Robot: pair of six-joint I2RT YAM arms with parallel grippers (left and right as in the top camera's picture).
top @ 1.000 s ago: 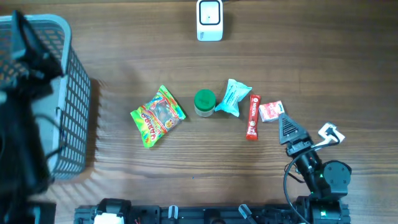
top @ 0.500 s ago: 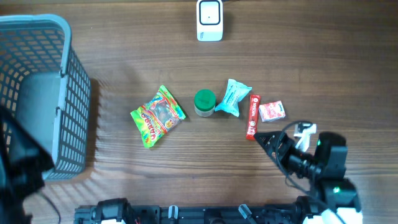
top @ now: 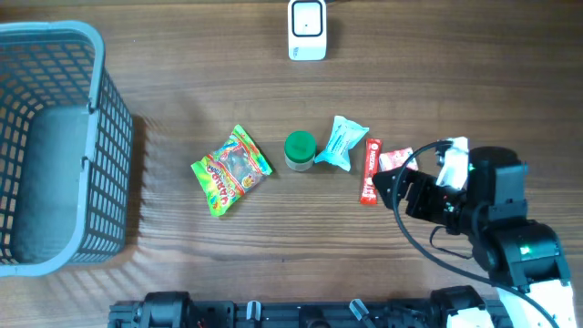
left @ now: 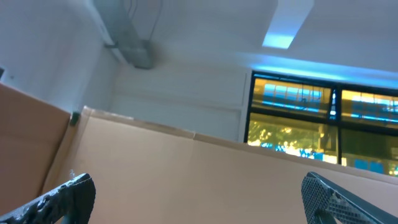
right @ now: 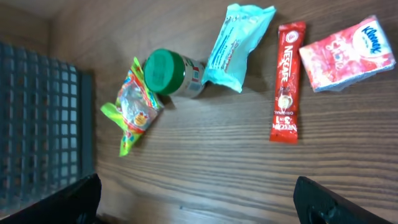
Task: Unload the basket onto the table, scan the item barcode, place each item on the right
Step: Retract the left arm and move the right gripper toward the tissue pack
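Approach stage, nothing grasped | right gripper [top: 387, 193] is held open near Nescafé stick [top: 371, 170]; left gripper [left: 199, 199] open, empty | next, likely: stick to be gripped

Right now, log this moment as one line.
right gripper: open, empty, near coffee stick and tissue pack | left gripper: open, empty, aimed upward | scanner: far edge, untouched
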